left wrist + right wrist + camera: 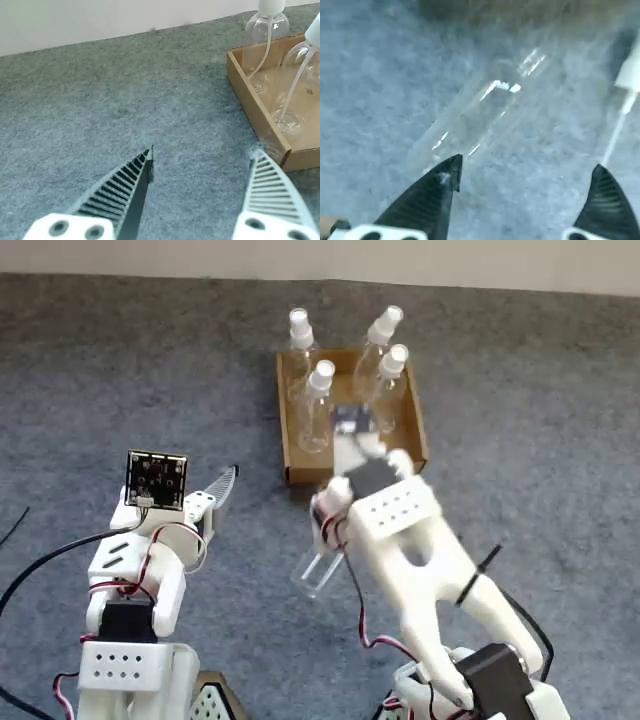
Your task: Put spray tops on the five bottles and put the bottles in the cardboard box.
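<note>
A clear bottle (318,570) lies on its side on the grey carpet, just in front of the cardboard box (288,435). My right gripper (525,170) hangs open right over this bottle (485,115), touching nothing. A white spray top (629,75) with a thin tube lies beside the bottle. Several bottles with spray tops stand in the box, among them one at a back corner (300,335) and one in front (318,390). My left gripper (204,154) is open and empty over bare carpet, left of the box (255,102).
The right arm (410,530) covers the box's near edge and part of the lying bottle. The left arm (150,550) stands at the front left. Two upright bottles (267,25) sit near the box's left wall. Grey carpet surrounds the box.
</note>
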